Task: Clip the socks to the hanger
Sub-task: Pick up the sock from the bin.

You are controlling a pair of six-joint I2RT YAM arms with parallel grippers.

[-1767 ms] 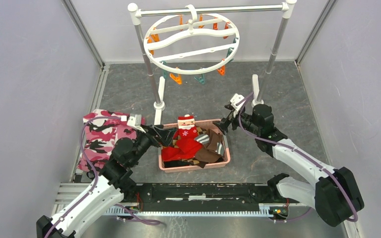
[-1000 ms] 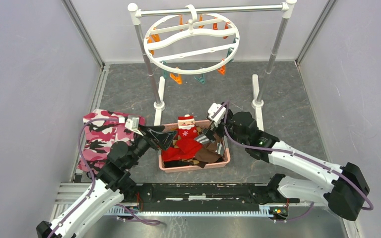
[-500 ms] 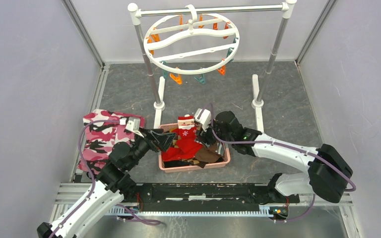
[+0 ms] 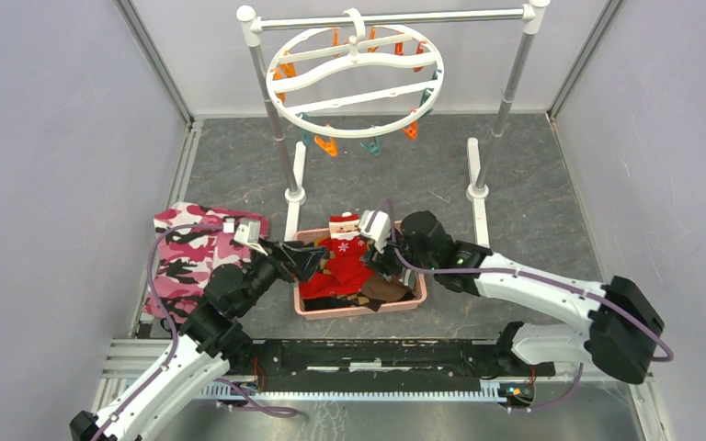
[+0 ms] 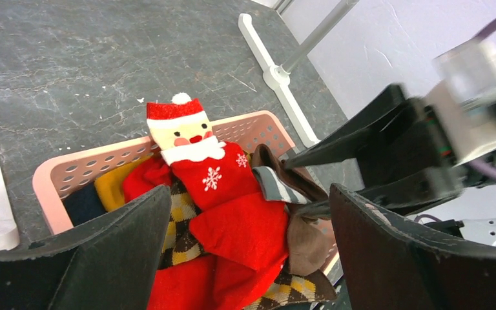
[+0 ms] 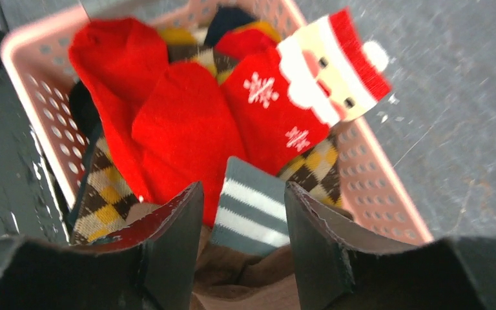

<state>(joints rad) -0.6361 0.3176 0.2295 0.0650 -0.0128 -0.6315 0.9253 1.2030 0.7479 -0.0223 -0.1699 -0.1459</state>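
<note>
The dark brown socks (image 4: 388, 288) lie at the right of the pink basket (image 4: 358, 312), the grey-and-white striped cuff (image 6: 252, 210) on top. My right gripper (image 4: 386, 262) is open and low over the basket. In the right wrist view its fingers (image 6: 181, 232) stand either side of the cuff and over the brown fabric (image 6: 245, 278), and my right gripper (image 6: 243, 190) holds nothing. My left gripper (image 4: 311, 260) is open and empty at the basket's left edge; in its view (image 5: 250, 194) the cuff (image 5: 278, 184) shows. The round white hanger (image 4: 354, 83) with orange and teal clips hangs from the rack at the back.
A red Santa sock (image 4: 345, 253) and brown-and-cream argyle socks (image 5: 181, 219) fill the rest of the basket. A pink camouflage cloth (image 4: 188, 253) lies left of the left arm. The white-and-metal rack's posts (image 4: 280, 138) and feet stand just behind the basket.
My right arm has swung left from beside the rack's right foot to over the basket and come down onto the striped cuff. The left gripper has barely shifted.
</note>
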